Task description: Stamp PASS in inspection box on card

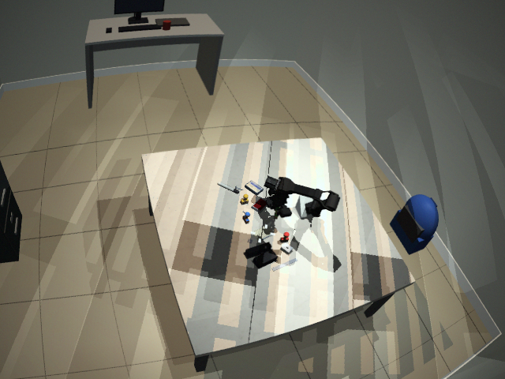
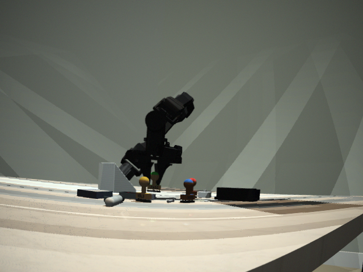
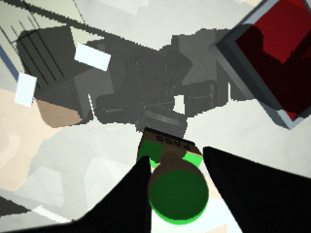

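My gripper (image 1: pixel 277 212) (image 2: pixel 155 179) (image 3: pixel 176 157) is shut on the PASS stamp, with a finger on each side of its handle. The PASS stamp (image 2: pixel 154 186) (image 3: pixel 178 191) is upright, with a green knob and a brown base. It is low over the bench; any gap beneath it is hard to tell. The red ink pad (image 1: pixel 259 204) (image 3: pixel 292 58) lies open to the upper right in the wrist view. The card (image 3: pixel 29 15), cream with dark lines, is at the upper left there, partly shadowed. I cannot make out its inspection box clearly.
Stamps with yellow (image 1: pixel 245 198) (image 2: pixel 143 181), blue (image 1: pixel 246 214) (image 2: pixel 188 183) and red (image 1: pixel 286 234) knobs stand around. Black blocks (image 1: pixel 265 259) (image 2: pixel 237 194), a small pale box (image 1: pixel 286 248) (image 2: pixel 204 194), a grey wedge (image 2: pixel 113 177) and a blue-edged tray (image 1: pixel 254 187) are also there.
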Available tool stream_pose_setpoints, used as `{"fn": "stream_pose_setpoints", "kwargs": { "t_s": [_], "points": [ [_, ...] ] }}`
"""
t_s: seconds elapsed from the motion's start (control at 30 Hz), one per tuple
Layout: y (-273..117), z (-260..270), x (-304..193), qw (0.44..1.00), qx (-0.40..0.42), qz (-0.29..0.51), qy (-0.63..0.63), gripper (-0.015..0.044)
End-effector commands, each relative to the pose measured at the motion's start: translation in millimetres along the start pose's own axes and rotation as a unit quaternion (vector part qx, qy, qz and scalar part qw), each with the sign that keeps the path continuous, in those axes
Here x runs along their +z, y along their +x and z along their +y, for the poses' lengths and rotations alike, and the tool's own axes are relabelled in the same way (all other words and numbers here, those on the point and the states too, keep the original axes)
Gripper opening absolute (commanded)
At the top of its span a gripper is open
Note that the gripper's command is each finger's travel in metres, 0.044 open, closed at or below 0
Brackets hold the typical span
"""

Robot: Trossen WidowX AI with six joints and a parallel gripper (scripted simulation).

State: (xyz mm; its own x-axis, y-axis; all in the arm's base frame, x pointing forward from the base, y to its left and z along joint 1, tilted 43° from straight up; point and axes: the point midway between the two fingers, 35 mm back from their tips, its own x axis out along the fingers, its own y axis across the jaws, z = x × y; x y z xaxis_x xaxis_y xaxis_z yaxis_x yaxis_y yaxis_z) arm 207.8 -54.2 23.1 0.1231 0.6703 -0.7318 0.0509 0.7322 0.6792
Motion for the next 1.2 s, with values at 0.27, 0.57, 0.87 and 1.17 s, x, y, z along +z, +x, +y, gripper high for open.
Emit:
{"fn": "stream_pose_setpoints", "kwargs": {
  "t_s": [0.27, 0.57, 0.87, 1.17],
  "points": [
    [-7.3, -1.5, 0.9, 1.000, -0.003, 0.000, -0.003, 0.0000],
    [-11.6, -1.9, 0.9, 1.000, -0.003, 0.000, -0.003, 0.0000],
    [-15.9, -2.2, 0.8, 1.000, -0.002, 0.000, -0.003, 0.0000],
    [-20.3, -2.4, 0.7, 1.000, -0.002, 0.001, -0.003, 0.0000]
  ]
}}
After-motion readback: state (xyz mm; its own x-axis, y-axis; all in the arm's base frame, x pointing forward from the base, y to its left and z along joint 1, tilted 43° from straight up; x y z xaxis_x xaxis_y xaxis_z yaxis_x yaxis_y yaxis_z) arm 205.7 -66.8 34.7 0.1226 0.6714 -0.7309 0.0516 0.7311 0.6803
